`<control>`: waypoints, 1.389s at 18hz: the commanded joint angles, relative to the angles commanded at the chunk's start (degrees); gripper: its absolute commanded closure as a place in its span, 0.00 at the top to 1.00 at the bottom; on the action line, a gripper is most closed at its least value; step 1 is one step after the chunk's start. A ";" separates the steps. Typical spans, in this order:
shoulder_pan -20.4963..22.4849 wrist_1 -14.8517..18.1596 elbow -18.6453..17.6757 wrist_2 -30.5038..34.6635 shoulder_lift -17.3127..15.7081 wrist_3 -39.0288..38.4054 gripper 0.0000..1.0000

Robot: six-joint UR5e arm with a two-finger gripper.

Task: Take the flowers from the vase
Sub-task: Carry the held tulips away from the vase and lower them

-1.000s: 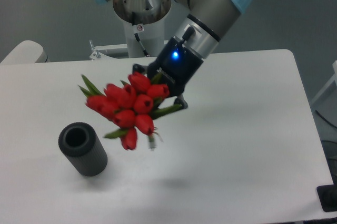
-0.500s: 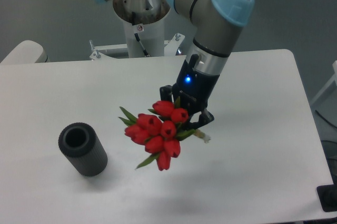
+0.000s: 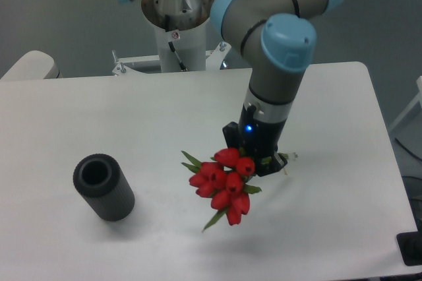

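Camera: white table point(image 3: 343, 129), grey wall point(image 3: 59, 4).

Only 1 thing standing on the worktop point(image 3: 343, 96): the vase point(image 3: 103, 187), upright near the front left, mouth unblocked from above and well apart from the flowers point(image 3: 224, 183). Between the 2, bare surface, passable at any height. Around the gripper point(image 3: 258, 159), closed on the stems with the bunch slanting down-left, open room right and front; behind, the arm's base post point(image 3: 177, 27).

Lab: pedestal-mounted arm point(image 3: 277, 50), white table point(image 3: 343, 109).
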State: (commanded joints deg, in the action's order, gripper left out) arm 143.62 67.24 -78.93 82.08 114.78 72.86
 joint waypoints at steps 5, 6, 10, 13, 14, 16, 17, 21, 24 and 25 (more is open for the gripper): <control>-0.35 0.09 2.47 3.96 4.57 0.09 0.19; -0.35 0.09 2.82 4.31 5.45 0.17 0.17; -0.35 0.00 3.78 4.75 8.27 4.21 0.11; -0.35 0.09 4.40 4.93 8.88 4.74 0.12; -0.35 0.17 4.49 4.84 8.89 5.18 0.12; 0.00 0.52 4.49 4.76 8.89 6.50 0.12; 0.09 0.96 4.58 4.67 8.80 7.72 0.12; 0.17 1.23 4.58 4.84 8.71 8.96 0.11; 0.09 1.14 4.40 4.93 8.80 8.97 0.11; 0.09 1.06 4.31 5.02 8.80 8.96 0.11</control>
State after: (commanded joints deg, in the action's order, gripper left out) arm 143.70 68.29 -74.62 87.10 123.57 81.83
